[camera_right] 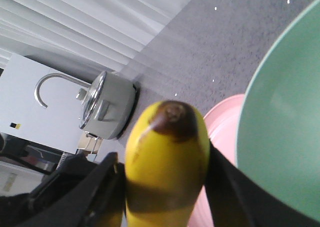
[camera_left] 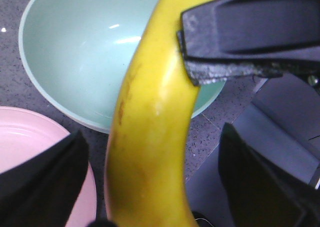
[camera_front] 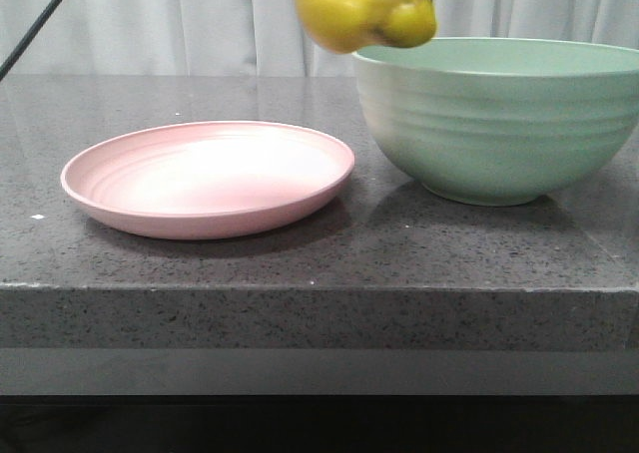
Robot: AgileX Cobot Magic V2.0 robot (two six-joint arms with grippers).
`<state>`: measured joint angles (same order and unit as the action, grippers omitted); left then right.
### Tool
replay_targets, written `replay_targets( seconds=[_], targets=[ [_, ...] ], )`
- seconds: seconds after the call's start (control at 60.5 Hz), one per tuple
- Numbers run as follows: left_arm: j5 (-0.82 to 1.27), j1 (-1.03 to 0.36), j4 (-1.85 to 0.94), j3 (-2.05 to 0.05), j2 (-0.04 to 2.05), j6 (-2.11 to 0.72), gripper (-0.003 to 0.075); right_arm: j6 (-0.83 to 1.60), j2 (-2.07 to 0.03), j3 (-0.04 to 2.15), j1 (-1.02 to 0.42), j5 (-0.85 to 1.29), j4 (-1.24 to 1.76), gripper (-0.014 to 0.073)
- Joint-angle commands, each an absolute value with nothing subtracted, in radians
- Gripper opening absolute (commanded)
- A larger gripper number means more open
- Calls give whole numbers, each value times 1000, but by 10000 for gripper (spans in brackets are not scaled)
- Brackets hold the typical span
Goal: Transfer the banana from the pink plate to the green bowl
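The right claw (camera_right: 166, 187) is clamped on the banana (camera_front: 364, 12), a dark finger pressed against each side of the fruit, whose brown tip points away from the wrist. In the front view the banana hangs in the air at the top of the picture, above the near-left rim of the green bowl (camera_front: 499, 134) and clear of it. The left claw (camera_left: 150, 187) is spread wide: its fingers (camera_left: 50, 179) flank the banana's lower part with a gap on both sides. From the left wrist, one black finger of the right claw bears on the banana over the bowl's hollow. The pink plate (camera_front: 150, 217) sits just beside the bowl, not touching, on the dark stone counter (camera_front: 300, 313), near its front edge.
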<state>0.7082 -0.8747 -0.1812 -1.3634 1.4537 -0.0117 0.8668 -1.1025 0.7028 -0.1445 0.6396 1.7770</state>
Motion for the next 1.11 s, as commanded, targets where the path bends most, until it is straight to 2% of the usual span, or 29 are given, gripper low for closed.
replay_targets(
  seconds=[0.0, 0.198, 0.347, 0.545, 0.743, 0.958, 1.008, 1.09],
  targets=[
    [664, -882, -192, -1397, 1416, -11, 589, 942, -1094, 789, -140, 633, 1823, 128],
    [665, -882, -192, -1397, 1416, -11, 588, 1007, -1148, 983, -141, 526, 1637, 128],
    [663, -882, -190, -1397, 1416, -11, 588, 1013, -1213, 1122, -141, 505, 1306, 128],
    [663, -882, -190, -1397, 1416, -11, 588, 1013, -1322, 1167, -141, 453, 1059, 128],
    [663, -882, -190, -1397, 1416, -11, 588, 1013, -1435, 1167, -141, 456, 1017, 129],
    [663, -882, -190, -1397, 1416, -11, 588, 1013, -1462, 1167, -141, 455, 1017, 132],
    [663, -882, -190, -1397, 1416, -11, 588, 1013, -1462, 1167, -141, 455, 1017, 146],
    [663, -882, -190, -1397, 1416, -11, 588, 1013, -1462, 1167, -141, 455, 1017, 215]
  ],
)
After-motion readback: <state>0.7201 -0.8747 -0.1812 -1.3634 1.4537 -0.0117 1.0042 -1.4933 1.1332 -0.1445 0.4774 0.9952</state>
